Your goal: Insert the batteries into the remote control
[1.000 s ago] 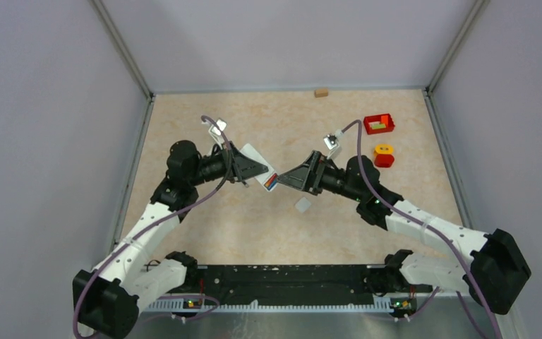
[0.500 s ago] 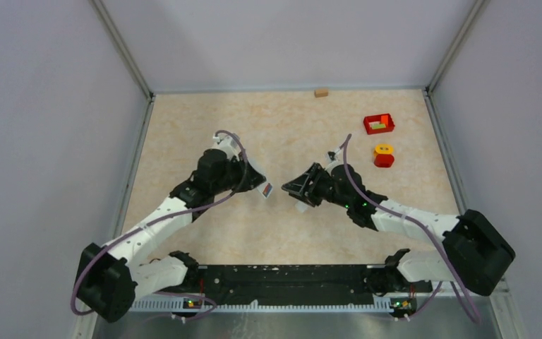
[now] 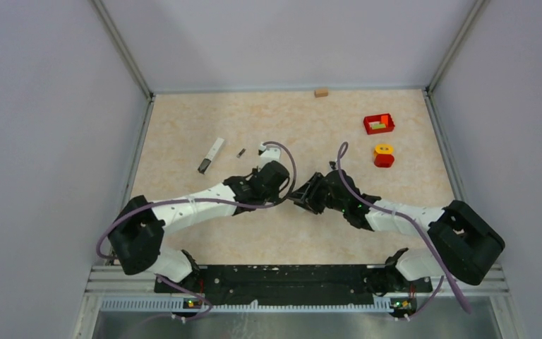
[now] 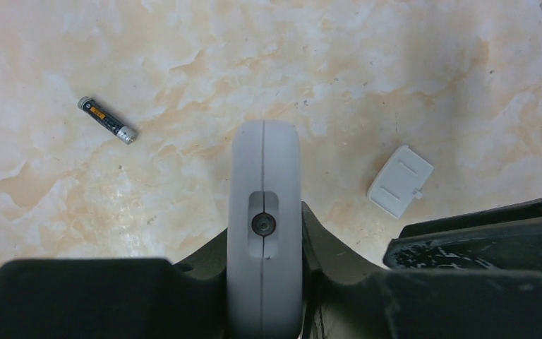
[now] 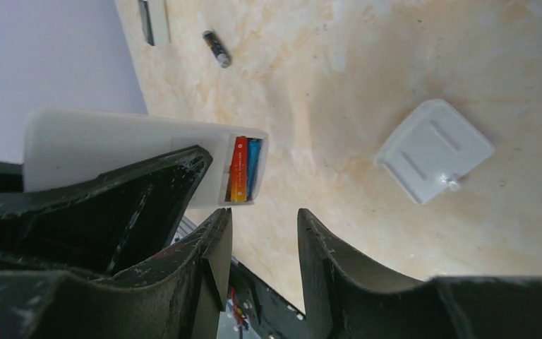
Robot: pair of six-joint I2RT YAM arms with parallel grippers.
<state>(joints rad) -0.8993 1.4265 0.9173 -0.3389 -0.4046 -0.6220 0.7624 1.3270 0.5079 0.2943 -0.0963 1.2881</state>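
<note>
Gripping the remote control in the left pincer, narrow and tight across the white body, over the middle of the counter. Seen end-on from the left wrist as a rounded white oblong between the dark fingers. Open compartment at the free end, facing the right pincer, with two batteries seated side by side, one red-orange, one blue. Right pincer partly spread, nothing between its fingers, tips just beside that open end; touching or not, cannot tell. Lying flat on the counter just beside both pincers: a small white cover with two ridges and a tab. Farther off, left of centre toward the far edge, a loose battery, dark with a silver tip; beside it, nearer the left edge, a white bar with a dark end. Against the far edge a small wooden block; near the far right corner a red tray and, just nearer, a red-and-yellow block.
</note>
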